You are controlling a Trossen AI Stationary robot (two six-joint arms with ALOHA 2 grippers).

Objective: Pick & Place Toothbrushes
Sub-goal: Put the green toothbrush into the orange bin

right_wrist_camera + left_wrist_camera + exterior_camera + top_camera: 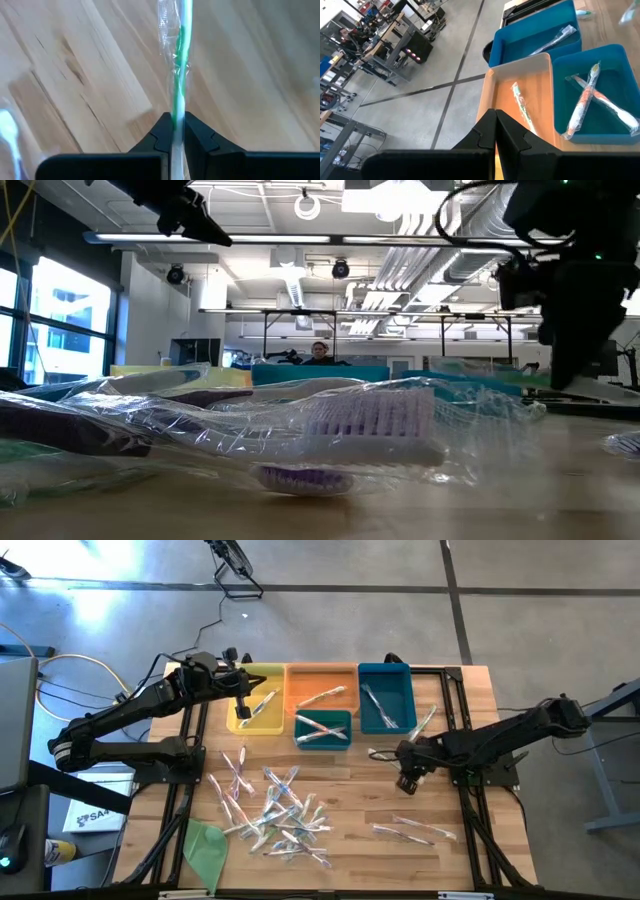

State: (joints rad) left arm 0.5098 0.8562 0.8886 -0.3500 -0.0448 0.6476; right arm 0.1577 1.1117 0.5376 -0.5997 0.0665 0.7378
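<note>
a loose heap of clear-wrapped toothbrushes (275, 812) lies scattered at the table's near middle, crossing one another at all angles, with pink, blue and teal accents. a few more (412, 830) lie flat to the near right, apart from the heap. others already rest in the far bins (one or two in each). one green-and-white wrapped brush (179, 80) is pinched between dark fingers above the wood.

Bright ceiling lights (400, 205) glare; the nearest toothbrush (330, 430) looms soft and blurred.
</note>
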